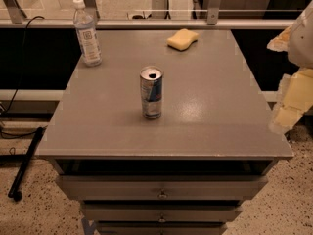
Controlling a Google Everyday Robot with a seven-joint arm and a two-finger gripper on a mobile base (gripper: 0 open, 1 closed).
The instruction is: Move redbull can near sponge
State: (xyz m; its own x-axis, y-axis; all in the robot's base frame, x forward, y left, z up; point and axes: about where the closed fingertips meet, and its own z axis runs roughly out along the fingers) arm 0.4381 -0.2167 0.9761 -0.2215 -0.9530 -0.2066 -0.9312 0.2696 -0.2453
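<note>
redbull can [151, 93]: one, standing upright near the middle of the table top, its silver top showing a dark opening.
can to sponge: the sponge lies at about 1 o'clock from the can, well apart from it.
sponge [182, 39]: one, pale yellow, lying flat near the far edge of the top, touching nothing but the table.
bottle [87, 33]: one, clear plastic with a white cap, upright at about 11 o'clock from the can, near the far left corner.
table [220, 106]: one grey top, bearing three things in all: can, sponge and bottle, each apart from the others.
drawers [205, 187]: three fronts show, stacked under the top, the lowest cut by the bottom edge of the view.
gripper [292, 99]: one, pale, at the right edge of the view, at about 3 o'clock from the can, beside the table's right side, well apart from can and sponge.
gripper state: cannot tell how far open it is; the can stands free of it.
floor: one black rod [24, 163] lies at about 8 o'clock from the can, left of the table.
</note>
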